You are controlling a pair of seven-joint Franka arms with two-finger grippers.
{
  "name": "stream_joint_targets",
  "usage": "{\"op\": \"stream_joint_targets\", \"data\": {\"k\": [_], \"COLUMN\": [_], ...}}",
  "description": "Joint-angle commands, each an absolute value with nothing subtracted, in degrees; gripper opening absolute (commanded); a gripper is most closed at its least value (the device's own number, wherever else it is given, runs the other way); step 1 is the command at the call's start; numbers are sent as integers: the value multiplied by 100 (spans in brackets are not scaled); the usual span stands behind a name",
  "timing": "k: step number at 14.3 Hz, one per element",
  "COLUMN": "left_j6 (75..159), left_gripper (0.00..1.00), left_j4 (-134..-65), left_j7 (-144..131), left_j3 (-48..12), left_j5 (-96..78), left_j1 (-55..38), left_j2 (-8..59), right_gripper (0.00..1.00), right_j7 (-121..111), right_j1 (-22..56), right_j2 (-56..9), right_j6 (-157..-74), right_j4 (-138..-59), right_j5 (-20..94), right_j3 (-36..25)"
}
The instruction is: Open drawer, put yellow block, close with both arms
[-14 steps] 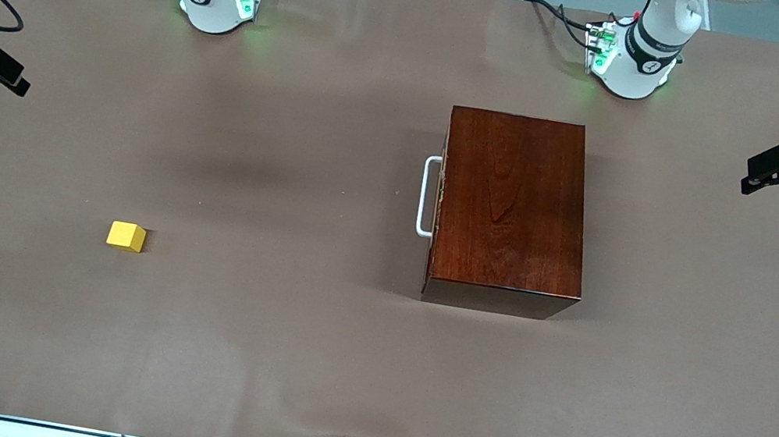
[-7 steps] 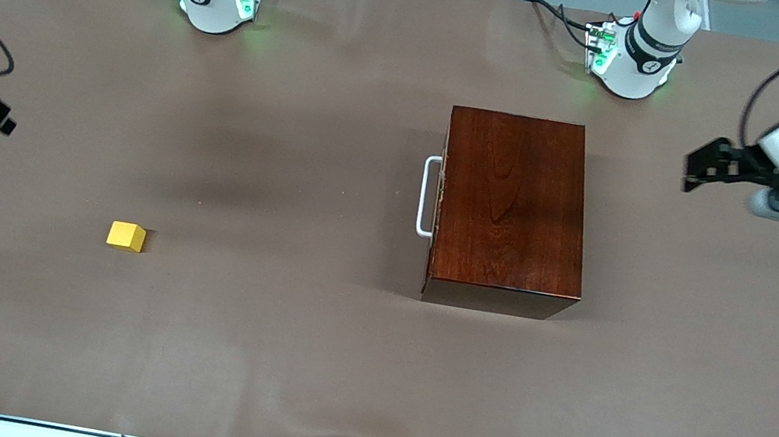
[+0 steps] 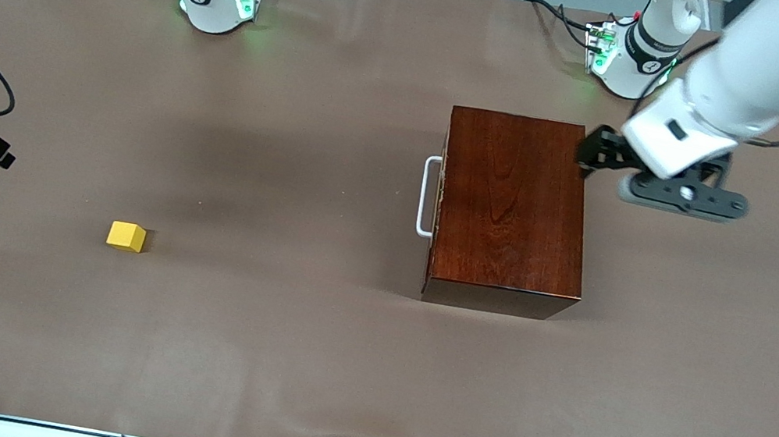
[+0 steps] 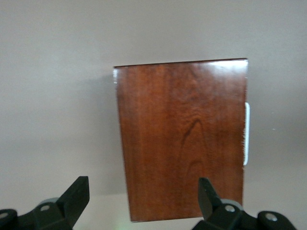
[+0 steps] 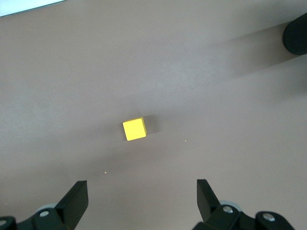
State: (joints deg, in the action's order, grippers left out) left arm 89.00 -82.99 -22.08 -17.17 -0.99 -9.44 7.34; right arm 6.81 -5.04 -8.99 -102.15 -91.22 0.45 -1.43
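Left gripper (image 3: 590, 157), jaws spread and empty, hangs over the closed drawer's (image 3: 430, 196) box; right gripper (image 5: 141, 203), likewise spread, hangs above the cloth, not yet over the yellow block (image 3: 126, 236).

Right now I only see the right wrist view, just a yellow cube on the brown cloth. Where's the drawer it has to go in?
Observer: The drawer is shut inside a dark wooden box, toward the left arm's end of the table.
Operator: Is the other arm doing anything?
Observer: Yes, the left gripper is open, over the box's edge on the side away from the white handle.
Operator: Where is my gripper then?
Observer: The right gripper is open, above the cloth at the right arm's end, not yet over the yellow block.
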Motion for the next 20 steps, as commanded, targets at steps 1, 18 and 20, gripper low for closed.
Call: {"op": "stream_joint_targets", "data": {"k": [1,18,20], "left_j6": [8894,10758,10758], "left_gripper": [100,100,100], "left_j4": [-8112,-7550,-7550], "left_j7": [-2452,-5581,-5634], "left_j3": [-1784,-1670,-1600], "left_j5": [-193,1255,1318], "left_j1": [-1386,-3893,-3929], "left_j2": [878,3497,3620], "right_gripper": [100,100,100], "right_j7": [633,580,580], "right_j1": [-519,-18,9], "right_j2": [-1168,-2635,-2847], "right_j6": [-10143,-12225,-12436], "right_j4": [-9009,-10134,-10143], "right_j5": [70,0,-17], "right_j3": [-35,-35,-35]}}
